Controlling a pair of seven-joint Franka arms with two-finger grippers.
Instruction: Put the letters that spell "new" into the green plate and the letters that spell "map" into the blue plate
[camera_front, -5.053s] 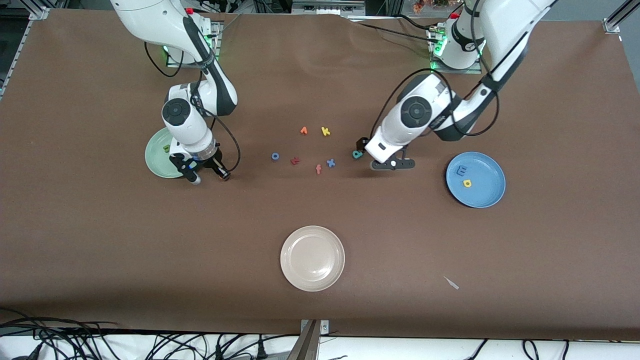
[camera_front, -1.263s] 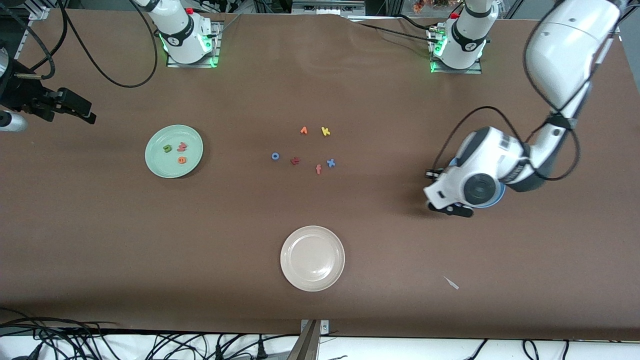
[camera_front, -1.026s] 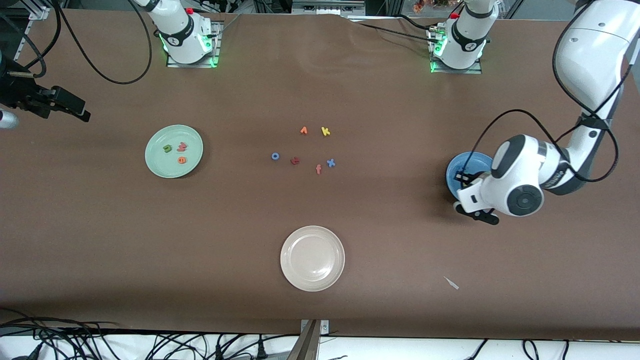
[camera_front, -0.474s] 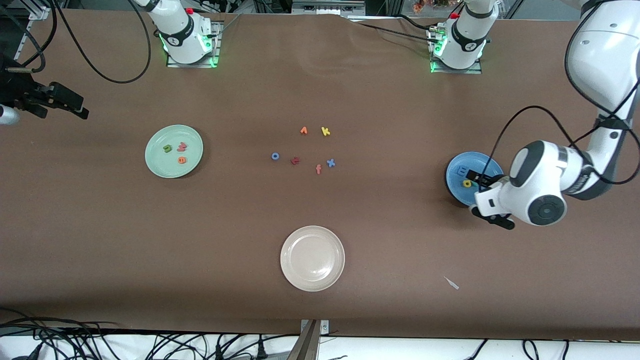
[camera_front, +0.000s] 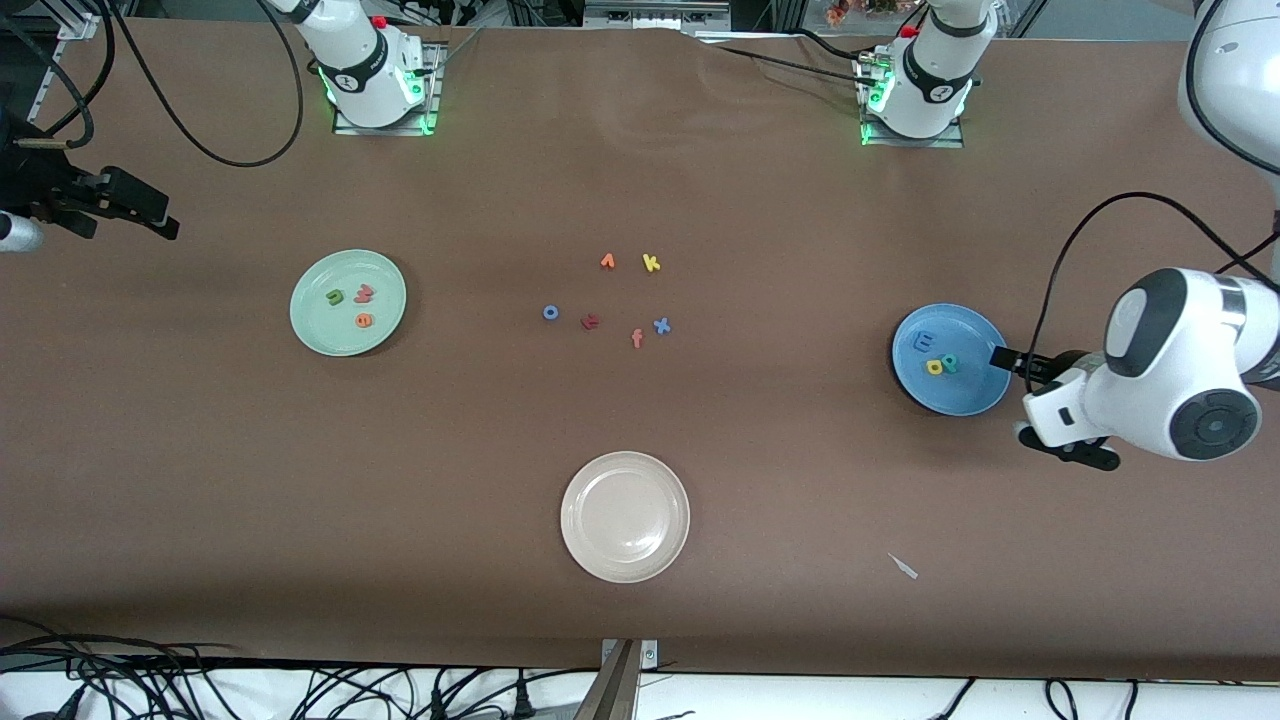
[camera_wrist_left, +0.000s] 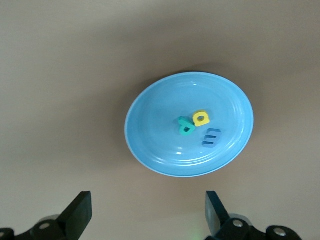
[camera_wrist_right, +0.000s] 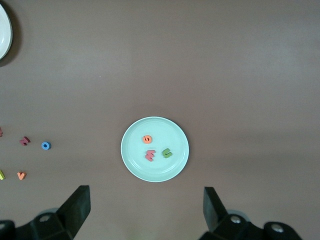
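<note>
Take the blue plate (camera_front: 960, 395) as your landmark: your blue "m" (camera_front: 925, 343), yellow "a" (camera_front: 934, 367) and teal "p" (camera_front: 950, 362) all lie in it, clustered together. Your left gripper (camera_wrist_left: 147, 212) hangs just off its rim toward the left arm's end of the table, fingers spread wide, holding nothing. Well away, toward the right arm's end, the green plate (camera_front: 318, 330) holds the olive "n" (camera_front: 334, 296), pink "w" (camera_front: 364, 292) and orange "e" (camera_front: 364, 320). Your right gripper (camera_wrist_right: 145, 210) waits high up near that table end, fingers wide, empty.

Three letters (camera_front: 350, 303) in each plate (camera_front: 310, 320), spare letters (camera_front: 610, 298) between plates
</note>
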